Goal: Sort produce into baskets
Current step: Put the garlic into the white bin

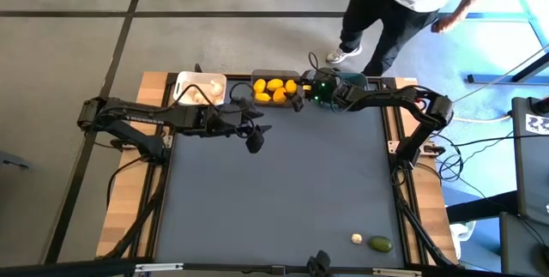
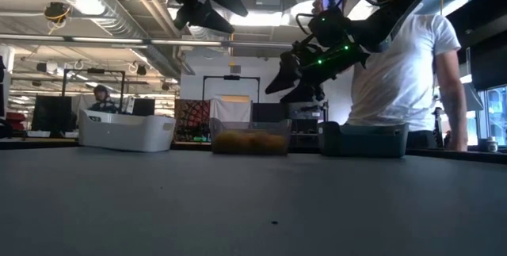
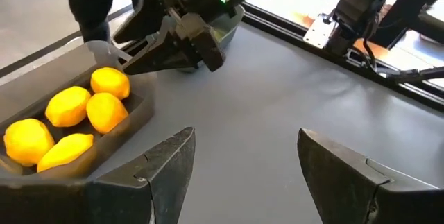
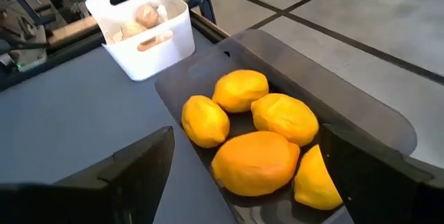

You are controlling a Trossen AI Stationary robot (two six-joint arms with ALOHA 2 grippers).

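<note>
Three baskets stand in a row along the far edge. The white one (image 1: pixel 200 88) holds garlic bulbs (image 4: pixel 142 17). The dark grey one (image 1: pixel 274 90) holds several yellow lemons (image 4: pixel 253 130). The teal one (image 2: pixel 368 139) sits partly under my right arm. A garlic bulb (image 1: pixel 357 238) and a green lime (image 1: pixel 380 243) lie on the mat at the near right corner. My right gripper (image 1: pixel 300 99) hangs open above the grey basket's right end and touches none of the lemons. My left gripper (image 1: pixel 255 140) hangs open in the air over the mat, nearer than the grey basket, with nothing between its fingers.
A person (image 1: pixel 403 3) stands just beyond the table's far edge, behind the teal basket. The grey mat (image 1: pixel 283 200) lies bare between the baskets and the two loose pieces. Wooden strips and cables run along the left and right edges.
</note>
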